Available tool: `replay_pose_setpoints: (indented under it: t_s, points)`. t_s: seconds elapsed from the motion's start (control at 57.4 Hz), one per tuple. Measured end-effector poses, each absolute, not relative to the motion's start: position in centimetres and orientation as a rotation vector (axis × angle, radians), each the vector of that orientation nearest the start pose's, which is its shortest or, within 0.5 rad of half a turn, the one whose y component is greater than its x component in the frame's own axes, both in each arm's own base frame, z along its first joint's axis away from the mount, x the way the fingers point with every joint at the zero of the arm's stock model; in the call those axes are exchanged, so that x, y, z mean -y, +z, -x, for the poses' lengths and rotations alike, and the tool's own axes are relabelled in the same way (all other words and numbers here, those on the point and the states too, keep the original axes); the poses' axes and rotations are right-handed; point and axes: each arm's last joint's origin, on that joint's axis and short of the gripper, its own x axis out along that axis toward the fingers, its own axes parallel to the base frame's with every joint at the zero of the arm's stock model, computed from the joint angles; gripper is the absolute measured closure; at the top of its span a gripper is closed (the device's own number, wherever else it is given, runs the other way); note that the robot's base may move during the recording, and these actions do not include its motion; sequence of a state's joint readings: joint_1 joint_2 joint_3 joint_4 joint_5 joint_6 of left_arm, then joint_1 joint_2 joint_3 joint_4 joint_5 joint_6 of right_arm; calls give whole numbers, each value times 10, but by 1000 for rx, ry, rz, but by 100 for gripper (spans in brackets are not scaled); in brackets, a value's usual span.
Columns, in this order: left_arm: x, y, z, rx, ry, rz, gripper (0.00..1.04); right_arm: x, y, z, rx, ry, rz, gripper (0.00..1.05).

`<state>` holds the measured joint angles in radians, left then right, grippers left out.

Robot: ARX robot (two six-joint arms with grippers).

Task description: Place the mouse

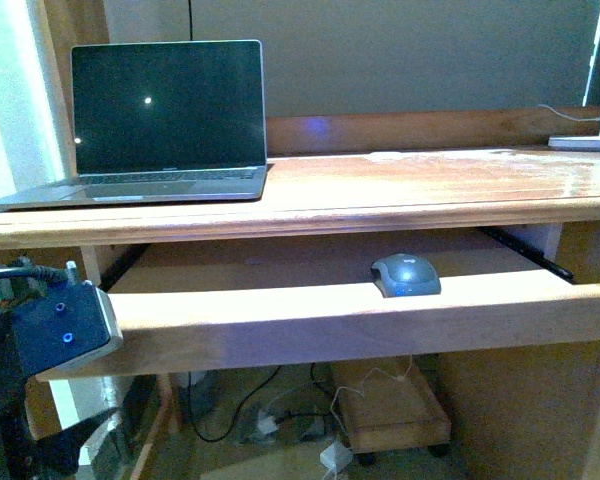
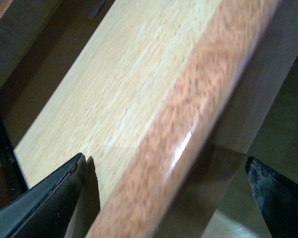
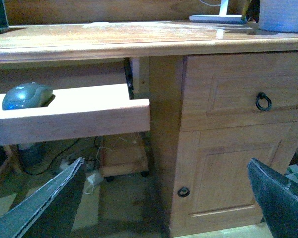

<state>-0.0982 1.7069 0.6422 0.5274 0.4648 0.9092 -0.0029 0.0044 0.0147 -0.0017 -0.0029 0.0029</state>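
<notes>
- The fingers (image 2: 39,208) of the left gripper (image 2: 165,161) stand wide apart. The front rail (image 2: 154,99) of the pull-out tray runs between them. I can't tell whether either finger actually touches the wood.
- In the front view the left arm's blue wrist block (image 1: 55,330) sits right at the left end of that rail (image 1: 330,315).
- The right gripper (image 3: 166,162) is spread open too, with nothing between its dark fingers (image 3: 44,208). It hangs low in front of the desk's right-hand cabinet.
- The mouse (image 1: 406,275) lies on the pull-out tray, just behind the front rail and to the right of its middle. It is well apart from both grippers. The right wrist view shows it (image 3: 27,95) lower than the desk top.
- An open laptop (image 1: 165,120) with a dark screen sits on the left of the desk top (image 1: 430,185).
- The cabinet has a drawer with a ring pull (image 3: 263,101) and, below it, a door with a small knob (image 3: 184,192).
- Cables and a small wheeled wooden stand (image 1: 395,405) are on the floor under the tray.
</notes>
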Motion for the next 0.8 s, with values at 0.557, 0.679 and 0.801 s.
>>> replay_pose_setpoints:
  t_s: [0.557,0.679,0.801]
  points:
    - [70,173,-249,-324,-743,-34,8,0,168,-97,9,0,-2,7]
    - [68,180,-243,-339,-606,58,8,0,168,-97,9,0,-3,7]
    - [64,186,-237,-313,-483,91,8,0,168,-97,9,0,-2,7]
